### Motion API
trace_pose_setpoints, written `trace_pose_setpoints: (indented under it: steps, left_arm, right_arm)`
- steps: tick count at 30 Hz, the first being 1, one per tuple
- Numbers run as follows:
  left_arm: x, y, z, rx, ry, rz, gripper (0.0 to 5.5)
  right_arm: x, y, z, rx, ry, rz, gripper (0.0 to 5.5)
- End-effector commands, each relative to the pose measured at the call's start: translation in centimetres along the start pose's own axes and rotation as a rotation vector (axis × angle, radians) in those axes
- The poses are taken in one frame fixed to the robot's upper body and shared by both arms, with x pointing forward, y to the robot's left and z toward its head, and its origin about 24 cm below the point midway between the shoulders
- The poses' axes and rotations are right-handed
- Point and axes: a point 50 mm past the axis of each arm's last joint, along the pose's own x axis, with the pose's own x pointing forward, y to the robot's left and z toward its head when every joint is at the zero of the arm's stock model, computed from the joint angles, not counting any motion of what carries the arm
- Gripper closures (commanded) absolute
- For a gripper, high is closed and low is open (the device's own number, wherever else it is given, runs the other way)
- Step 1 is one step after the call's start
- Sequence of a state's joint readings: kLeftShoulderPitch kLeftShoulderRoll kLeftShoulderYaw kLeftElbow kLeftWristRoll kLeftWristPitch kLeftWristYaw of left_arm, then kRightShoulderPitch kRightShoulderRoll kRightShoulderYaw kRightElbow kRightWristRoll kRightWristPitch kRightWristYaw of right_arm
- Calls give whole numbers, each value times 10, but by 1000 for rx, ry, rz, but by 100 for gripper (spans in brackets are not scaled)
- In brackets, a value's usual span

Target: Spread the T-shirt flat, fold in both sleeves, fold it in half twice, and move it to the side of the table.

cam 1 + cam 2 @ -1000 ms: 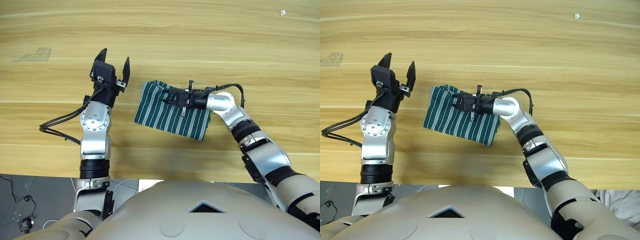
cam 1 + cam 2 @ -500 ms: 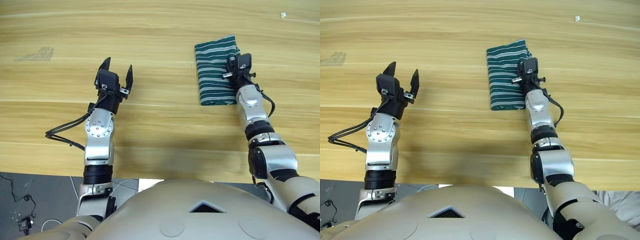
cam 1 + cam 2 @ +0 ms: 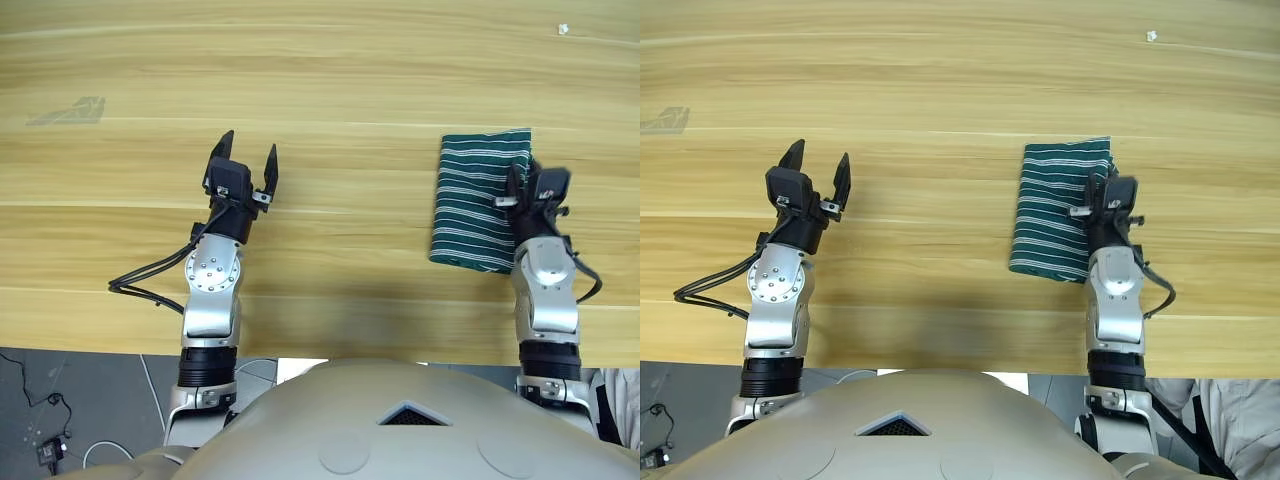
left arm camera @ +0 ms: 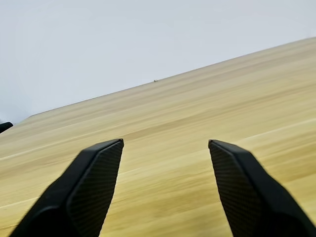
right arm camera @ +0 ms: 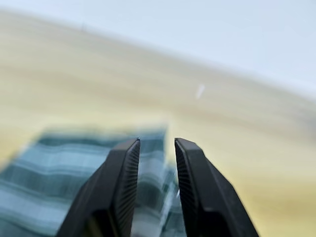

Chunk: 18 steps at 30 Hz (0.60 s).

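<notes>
The T-shirt (image 3: pixel 468 205) is a folded green bundle with white stripes, lying on the right part of the wooden table (image 3: pixel 340 70). My right gripper (image 3: pixel 528 178) sits at the bundle's right edge, its fingers (image 5: pixel 123 173) nearly together with striped cloth (image 5: pixel 59 173) between and beyond them. My left gripper (image 3: pixel 250 142) hovers over bare wood at centre-left, well apart from the shirt. Its fingers (image 4: pixel 94 187) stand wide open with nothing between them.
A small white speck (image 3: pixel 563 29) lies at the far right of the table. A grey mark (image 3: pixel 66 110) shows on the wood at far left. The table's front edge (image 3: pixel 330 352) runs just below both arms. Black cables (image 3: pixel 150 275) hang from the left arm.
My right arm has swung the folded T-shirt from the table's middle out to the right and drawn it nearer the front edge. The left arm has shifted slightly right and towards the front edge, still open.
</notes>
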<state>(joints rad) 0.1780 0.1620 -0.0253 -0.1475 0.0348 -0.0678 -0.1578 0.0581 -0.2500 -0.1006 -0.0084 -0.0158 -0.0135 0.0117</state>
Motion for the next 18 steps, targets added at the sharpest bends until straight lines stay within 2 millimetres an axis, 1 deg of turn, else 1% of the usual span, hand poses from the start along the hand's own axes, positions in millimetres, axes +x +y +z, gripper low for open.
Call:
trace_pose_setpoints:
  steps: [1, 3, 5, 6, 7, 9, 11, 13, 15, 17, 18]
  left_arm:
    - [1, -10, 1, -28, -3, -9, 230]
    - [4, -14, 3, -39, -16, -7, 230]
    - [9, -13, 11, -50, -58, 22, 230]
    - [13, -13, 19, -55, -94, 41, 230]
    - [17, -13, 25, -68, -125, 54, 230]
    - [26, -17, 36, -123, -181, 79, 230]
    - [31, -23, 40, -134, -212, 88, 230]
    - [28, -26, 41, -87, -252, 90, 230]
    - [22, -27, 33, -92, -254, 82, 230]
    - [17, -22, 22, -83, -230, 81, 230]
    - [17, -19, 21, -80, -231, 88, 230]
  right_arm:
    - [16, -3, 31, -11, -178, -23, 419]
    - [18, 5, 47, 53, -288, 3, 419]
    - [16, 9, 68, 116, -457, 10, 419]
    - [15, 14, 75, 140, -516, 23, 419]
    - [14, 21, 77, 166, -548, 46, 419]
    - [14, 44, 65, 195, -546, 99, 419]
    - [12, 61, 53, 244, -528, 133, 419]
    - [12, 69, 46, 290, -528, 139, 419]
    - [10, 74, 41, 299, -525, 166, 419]
    - [11, 78, 35, 311, -495, 169, 419]
    - [12, 80, 34, 308, -494, 169, 419]
